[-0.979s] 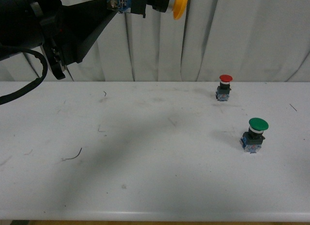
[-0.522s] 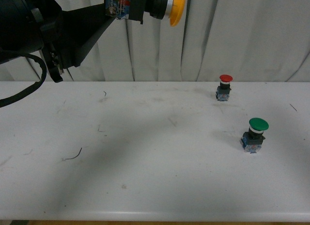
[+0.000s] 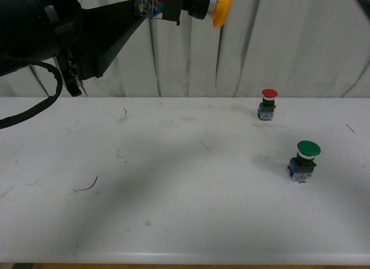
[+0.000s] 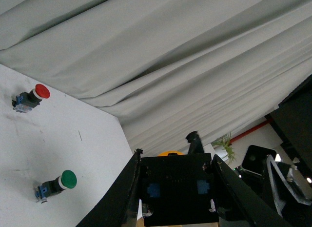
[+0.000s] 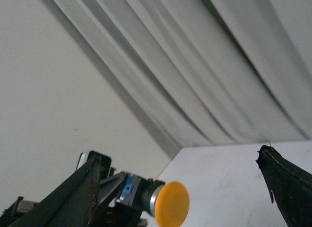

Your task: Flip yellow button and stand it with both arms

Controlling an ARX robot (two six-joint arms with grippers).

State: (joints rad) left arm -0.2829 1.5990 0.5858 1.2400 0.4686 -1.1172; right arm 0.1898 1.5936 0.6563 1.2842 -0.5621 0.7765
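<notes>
Left gripper (image 3: 137,11), high above the table (image 3: 173,223) at the upper left of the front view. Its two black wedge fingers (image 4: 127,195) were closed on the blocky base of the yellow button (image 3: 191,3), one finger against each side of the base. The button was held on its side, well clear of the table, with its round yellow cap facing the robot's right and its blue-grey base toward the gripper. In the left wrist view only a thin yellow edge of the cap showed above the dark base clamped between the fingers.

Right gripper (image 5: 179,156), seen best in its own wrist view. Its fingers (image 5: 287,185) stood wide apart and held nothing. The yellow button appeared in the gap between them, cap toward the camera, and the cap was touched by neither finger.

The left arm (image 3: 34,32) filled the upper left corner of the front view, and a black cable (image 3: 40,104) looped below it.

On the table, toward the robot's right, a red button (image 3: 268,104) stood upright near the far edge. A green button (image 3: 304,160) stood upright nearer the robot, well apart from the red one. A pale pleated curtain (image 3: 289,43) hung behind the table.
</notes>
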